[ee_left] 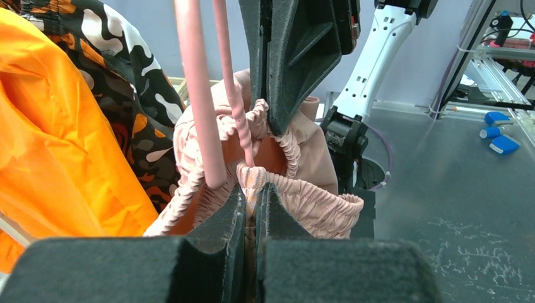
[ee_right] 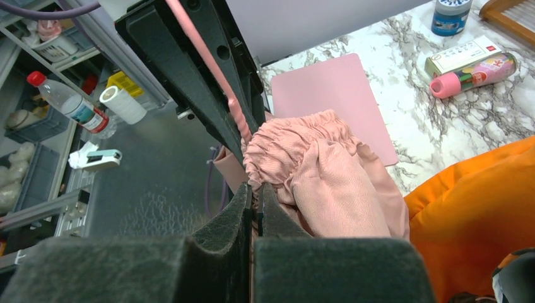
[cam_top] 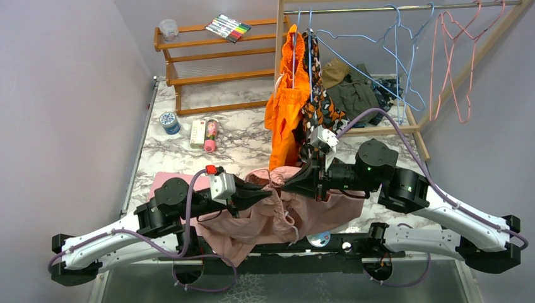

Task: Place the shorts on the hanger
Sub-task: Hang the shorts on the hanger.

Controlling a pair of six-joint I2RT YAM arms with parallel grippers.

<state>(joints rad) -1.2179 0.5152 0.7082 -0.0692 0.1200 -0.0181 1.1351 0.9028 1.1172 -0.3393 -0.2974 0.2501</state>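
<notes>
1. The left gripper (ee_left: 255, 197) has its jaws pressed together on the gathered waistband of the shorts (ee_left: 315, 208). Pink fabric shows in the slit between its pads.
2. The right gripper (ee_right: 255, 197) is clamped on the same waistband, with a strip of the fabric pinched between its jaws.
3. The two grippers meet nose to nose with their tips close together and the bunched waistband between them. In the top view, the rest of the shorts sags below them toward the arm bases.
4. Just past the left gripper's tips, the two pink wires of the hanger (ee_left: 200, 95) rise upward. Its twisted neck runs down into the waistband opening. I cannot tell whether the wire itself is also pinched.
5. On the far side of both grippers, away from the bases, hangs an orange garment (ee_left: 57, 145), with a camouflage garment (ee_left: 132, 95) beside it.
6. Ahead of the right gripper, beyond the left one, a pink mat (ee_right: 328, 95) lies on the marble table (ee_right: 435, 132). A pink bottle (ee_right: 473, 76) and a box (ee_right: 464, 53) lie farther out.
</notes>
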